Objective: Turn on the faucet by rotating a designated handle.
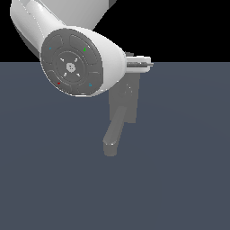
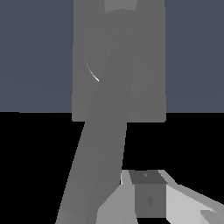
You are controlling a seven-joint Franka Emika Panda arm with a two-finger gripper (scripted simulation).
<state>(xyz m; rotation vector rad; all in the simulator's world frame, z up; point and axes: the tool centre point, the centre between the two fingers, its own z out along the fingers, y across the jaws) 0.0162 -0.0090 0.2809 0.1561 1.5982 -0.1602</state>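
Up by the top edge of the faucet [image 1: 130, 96] sits the end effector [image 1: 140, 64], a small white and grey piece poking out from behind the arm's big white link [image 1: 76, 60]. From where I stand I cannot tell whether it is spread wide or drawn narrow. The wrist view shows, of the end effector, only a grey pad block with white casing round it [image 2: 148, 197], and nothing lies between any fingers. Just beside that block runs the handle [image 2: 105, 144], a long straight grey bar that leads away from the end effector to a round hub [image 2: 118, 52] on the flat back plate [image 2: 148, 87]. Pad and bar look very near each other, but I cannot say whether they touch. In the exterior view a grey bar [image 1: 113, 134] slopes down and away from the end effector towards the exterior view's left. Whether that is the handle or the spout I cannot make out. My reading is that the task is at the approach, with the end effector brought in beside the handle. The push or pull that turns the handle about its hub is, I judge, all yet to do. Beneath the faucet and spreading out from it on every side is a plain, flat, dark blue-grey surface [image 1: 188, 179]. Beyond its far edge there is only black, with no walls or fittings to be seen.
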